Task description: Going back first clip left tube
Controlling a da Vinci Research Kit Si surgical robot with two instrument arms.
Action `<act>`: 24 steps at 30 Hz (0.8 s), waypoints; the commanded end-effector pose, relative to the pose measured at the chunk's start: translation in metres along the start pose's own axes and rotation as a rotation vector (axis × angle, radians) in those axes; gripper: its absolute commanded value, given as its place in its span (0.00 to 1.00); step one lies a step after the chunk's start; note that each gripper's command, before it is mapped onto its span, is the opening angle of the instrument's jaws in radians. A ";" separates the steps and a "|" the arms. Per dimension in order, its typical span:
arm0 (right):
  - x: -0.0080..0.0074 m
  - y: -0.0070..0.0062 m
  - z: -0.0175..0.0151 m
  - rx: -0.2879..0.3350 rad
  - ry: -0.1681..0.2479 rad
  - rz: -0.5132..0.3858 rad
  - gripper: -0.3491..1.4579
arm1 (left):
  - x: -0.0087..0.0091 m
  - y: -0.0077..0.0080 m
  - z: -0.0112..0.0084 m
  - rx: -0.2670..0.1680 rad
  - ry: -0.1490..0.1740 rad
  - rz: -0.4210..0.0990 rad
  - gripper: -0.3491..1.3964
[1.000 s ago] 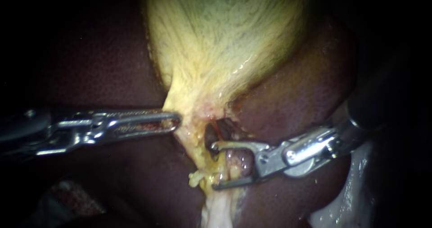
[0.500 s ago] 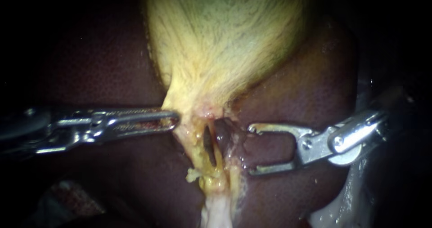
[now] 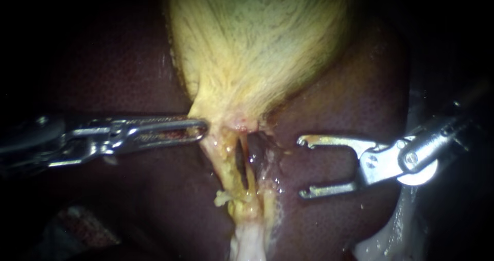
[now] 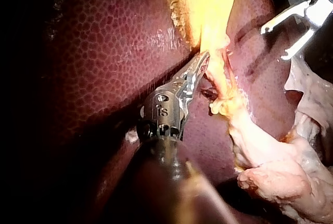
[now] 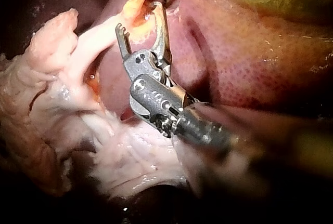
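Right instrument, hand wide and empty at centre right, pointed left at the tube, which ran top-to-bottom at frame centre, near but apart.

The left tube is a pale yellow, glistening strand that runs down from the narrow neck of the gallbladder over the dark liver, slanting a little to the right. A dark slit parts it from a darker tube just beside it. Small yellow shreds hang off its lower left edge; whether it carries a clip cannot be told.
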 end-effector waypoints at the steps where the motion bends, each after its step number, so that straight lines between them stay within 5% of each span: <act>1: 0.0001 0.0000 -0.0001 0.000 0.000 -0.006 0.52 | 0.0005 -0.0001 0.0008 0.007 -0.002 0.005 0.03; 8: 0.0002 -0.0001 0.0000 0.000 0.000 -0.011 0.52 | 0.0025 -0.0012 0.0037 0.025 0.025 0.019 0.03; 24: 0.0005 -0.0002 0.0003 0.001 0.008 -0.010 0.52 | 0.0026 -0.0013 0.0040 0.027 0.029 0.020 0.03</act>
